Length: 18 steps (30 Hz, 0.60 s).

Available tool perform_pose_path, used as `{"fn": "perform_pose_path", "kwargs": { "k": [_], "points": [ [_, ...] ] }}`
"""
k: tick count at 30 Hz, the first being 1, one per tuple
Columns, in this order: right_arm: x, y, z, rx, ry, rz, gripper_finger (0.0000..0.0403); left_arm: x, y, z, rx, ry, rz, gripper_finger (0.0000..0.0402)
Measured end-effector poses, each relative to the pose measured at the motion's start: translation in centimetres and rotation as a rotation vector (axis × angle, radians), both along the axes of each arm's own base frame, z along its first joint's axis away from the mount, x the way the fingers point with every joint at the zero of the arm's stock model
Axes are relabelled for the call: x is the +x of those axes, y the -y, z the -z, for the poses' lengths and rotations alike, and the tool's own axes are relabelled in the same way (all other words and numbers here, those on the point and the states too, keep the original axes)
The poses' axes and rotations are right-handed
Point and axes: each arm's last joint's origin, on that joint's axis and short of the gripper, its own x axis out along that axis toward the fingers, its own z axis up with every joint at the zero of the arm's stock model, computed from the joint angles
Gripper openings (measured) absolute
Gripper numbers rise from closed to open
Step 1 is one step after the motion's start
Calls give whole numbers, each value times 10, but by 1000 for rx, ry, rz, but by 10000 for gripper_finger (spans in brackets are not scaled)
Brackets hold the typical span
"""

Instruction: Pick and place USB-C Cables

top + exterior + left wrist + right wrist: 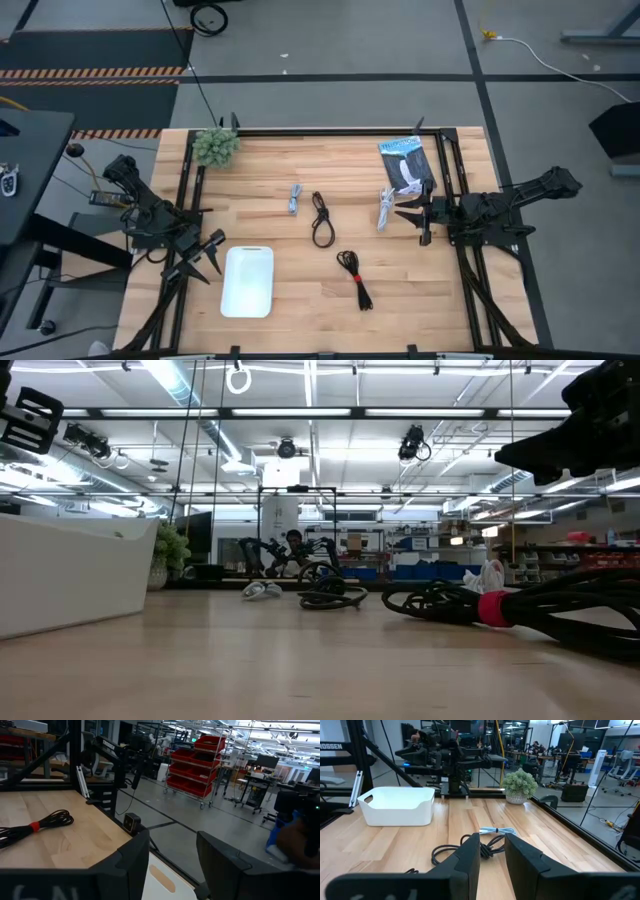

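Place: we see a robotics lab or workshop hall.
Evidence: red bin racks stand beyond our left gripper; ceiling strip lights, grey concrete floor.

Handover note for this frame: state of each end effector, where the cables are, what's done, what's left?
Left end effector: open, empty, beside the white bin.
Right end effector: open, empty, beside the white cable.
Grey cable, black cable and second black cable: all loose on the table.
Done: nothing shows in the bin.
Left: all four cables, presumably into the bin.
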Motion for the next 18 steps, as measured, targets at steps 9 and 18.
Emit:
{"fn": "perform_pose_path", "kwargs": {
  "k": [9, 18],
  "points": [
    [0, 0, 0, 0, 0, 0, 96, 1, -3, -9, -107, 24, -94, 172],
    [0, 0, 0, 0, 0, 0, 96, 2, -15, -29, -164, 231, -456, 172]
  ]
}}
